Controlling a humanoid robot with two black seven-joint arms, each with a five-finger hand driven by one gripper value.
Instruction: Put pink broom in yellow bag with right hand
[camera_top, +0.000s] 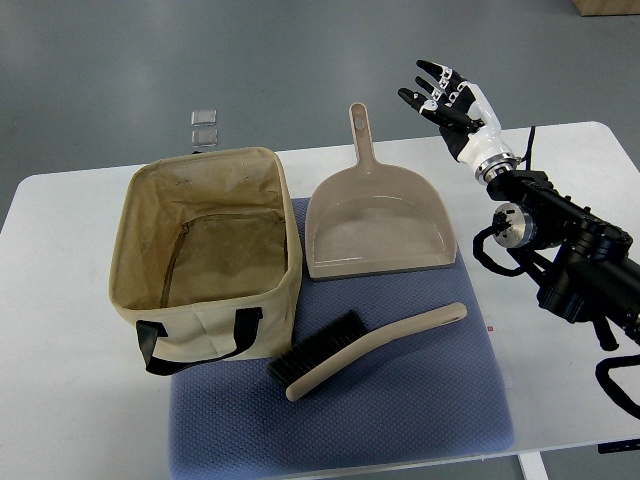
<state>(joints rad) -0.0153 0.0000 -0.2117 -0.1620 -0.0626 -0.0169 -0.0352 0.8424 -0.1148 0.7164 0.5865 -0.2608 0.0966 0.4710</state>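
While the right hand hangs raised with its fingers spread and holding nothing, the broom lies untouched on the mat.

From the left: an open box-shaped bag of pale yellow-beige cloth with black handles stands on the white table, its right part resting on a blue-grey textured mat. Just right of the bag, a beige plastic dustpan lies on the mat with its handle pointing away from the robot. Below it, near the bag's front corner, lies the hand broom, pale beige-pink with black bristles, its handle pointing right. Far right, the black arm reaches up past the table's far edge, well apart from the broom.
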